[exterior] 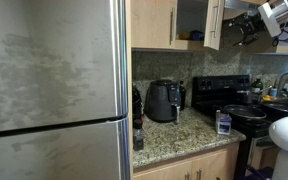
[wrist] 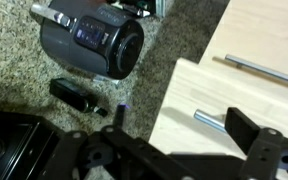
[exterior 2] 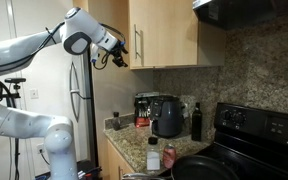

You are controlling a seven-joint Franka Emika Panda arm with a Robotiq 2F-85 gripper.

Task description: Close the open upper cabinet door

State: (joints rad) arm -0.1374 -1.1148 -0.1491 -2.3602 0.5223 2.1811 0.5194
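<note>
Locate the upper cabinet door [exterior: 213, 22]: it stands ajar, high up to the right of the fridge [exterior: 54, 80] and above the air fryer [exterior: 163, 100]. Observe the gripper [exterior 2: 120, 57] just beside the door, jaws apart, holding nothing.

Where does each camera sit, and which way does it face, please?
Exterior view: beside the fridge, looking along the counter to the stove and open door; the gripper shows, top right, and a white part of the arm, bottom right.
Exterior view: by the stove, facing back at the arm and cabinets.
Wrist view: looking down past the gripper at counter and wood panels.
All three share the air fryer.
</note>
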